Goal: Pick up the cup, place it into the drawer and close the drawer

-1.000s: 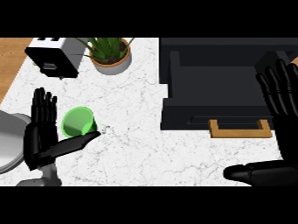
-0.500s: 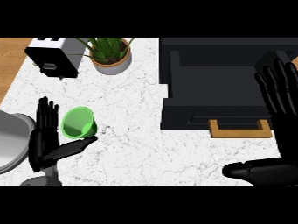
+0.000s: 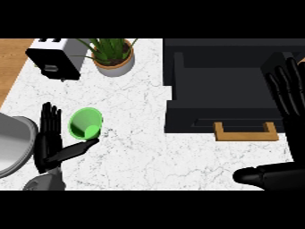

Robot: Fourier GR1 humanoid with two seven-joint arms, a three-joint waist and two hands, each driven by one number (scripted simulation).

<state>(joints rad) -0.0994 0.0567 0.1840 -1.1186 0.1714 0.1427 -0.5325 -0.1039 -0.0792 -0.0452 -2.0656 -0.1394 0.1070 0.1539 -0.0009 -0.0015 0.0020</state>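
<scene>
A green cup (image 3: 85,124) stands on the white marble counter (image 3: 148,147) at the left, its mouth facing up. My left hand (image 3: 52,143) is open right beside it, fingers straight up along its left side and the thumb reaching under its lower edge. The black drawer unit (image 3: 227,85) stands at the right, its drawer pulled open with a wooden handle (image 3: 244,132) at the front. Over the unit's right edge my right hand (image 3: 294,103) is open, fingers up, thumb (image 3: 267,176) low at the right.
A black and white toaster (image 3: 57,58) and a potted plant (image 3: 112,56) stand at the back left. A grey curved sink or basin (image 3: 3,145) fills the left edge. Wooden floor shows past the counter at both back corners.
My left hand has slid right and closed in on the cup, with the thumb now below it. The cup has shifted slightly. The right hand has barely moved.
</scene>
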